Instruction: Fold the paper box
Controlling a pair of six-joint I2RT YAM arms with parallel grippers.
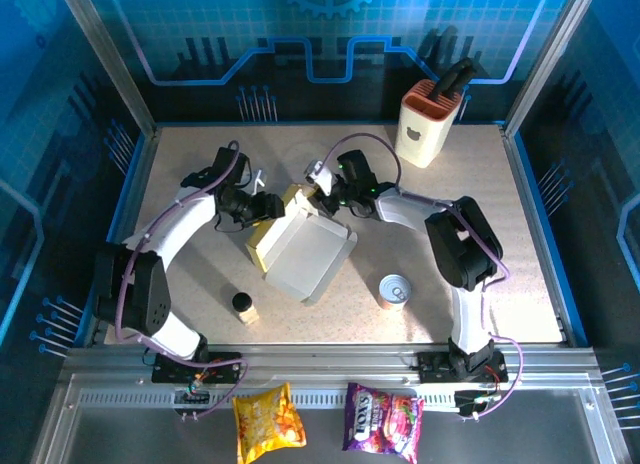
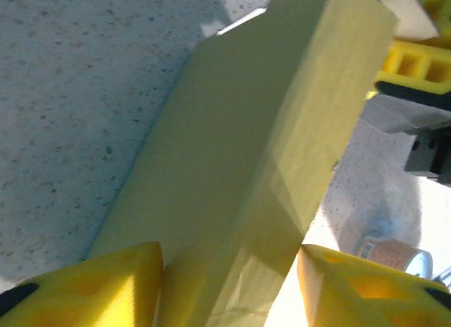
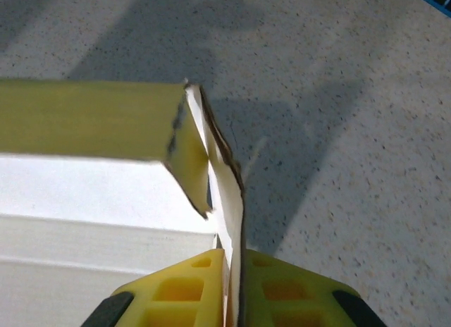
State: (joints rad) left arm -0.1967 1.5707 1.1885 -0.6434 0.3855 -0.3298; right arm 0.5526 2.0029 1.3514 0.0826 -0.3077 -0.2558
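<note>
A speckled beige desk (image 1: 500, 214) is seen from above, with two robot arms reaching in from its near edge. The paper box (image 1: 305, 254) lies around the middle of the desk, a little toward the left edge. Its grey-white inner panel is flat and facing up, and its yellow outer walls are raised along the side nearer the far left corner. The left gripper (image 1: 268, 206) is at that raised yellow part. In the left wrist view its two yellow fingers (image 2: 106, 285) stand apart with a tall yellow wall of the box between them, each finger close against the cardboard (whether they are pressing it or merely flanking it cannot be told). The right gripper (image 1: 318, 189) meets the box at its far end, just beside the left gripper. In the right wrist view its yellow fingers (image 3: 282, 285) are clenched on a thin upright cardboard flap, which is sandwiched edge-on between them, with a yellow wall running off to the left and the white inside below it. A cream knife block (image 1: 428, 124) with an orange top and a dark handle stands near the far right corner, well apart from the box. A tin can (image 1: 395, 291) stands toward the near edge, to the right of the box. A small bottle with a black cap (image 1: 243, 306) stands near the near edge, on the left. Below the desk's near edge, on the metal frame between the arm bases, lie a yellow snack bag (image 1: 266, 421) and a purple snack bag (image 1: 383, 416).
</note>
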